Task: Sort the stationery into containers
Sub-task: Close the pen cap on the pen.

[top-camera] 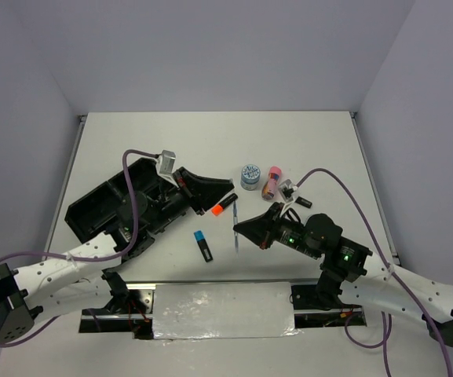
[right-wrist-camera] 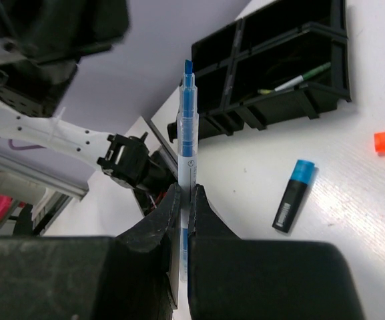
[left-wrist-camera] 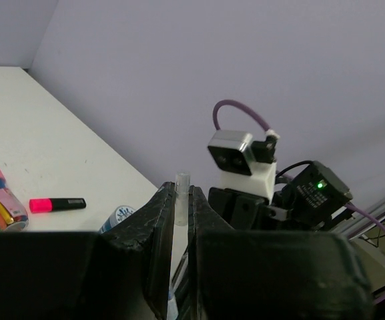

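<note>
Black compartmented organiser tray (top-camera: 89, 210) sits at the left of the tabletop (top-camera: 210, 141), a green-tipped pen (right-wrist-camera: 292, 81) inside. A blue-capped highlighter (top-camera: 202, 245) and an orange-capped highlighter (top-camera: 224, 206) lie near it. The right gripper (right-wrist-camera: 185, 195) pinches an uncapped thin blue pen (right-wrist-camera: 187, 133); the left gripper (left-wrist-camera: 180, 201) pinches a small clear cap (left-wrist-camera: 181, 181).

White perforated shells covered the left arm (top-camera: 61, 271) and right arm (top-camera: 414, 292), with black joints between. A purple cable (top-camera: 132, 169) looped along each. The black, wedge-shaped left gripper (top-camera: 224, 188) carried a silver-grey camera box (top-camera: 166, 162); small green lights (top-camera: 292, 233) glowed on the right wrist housing.
</note>
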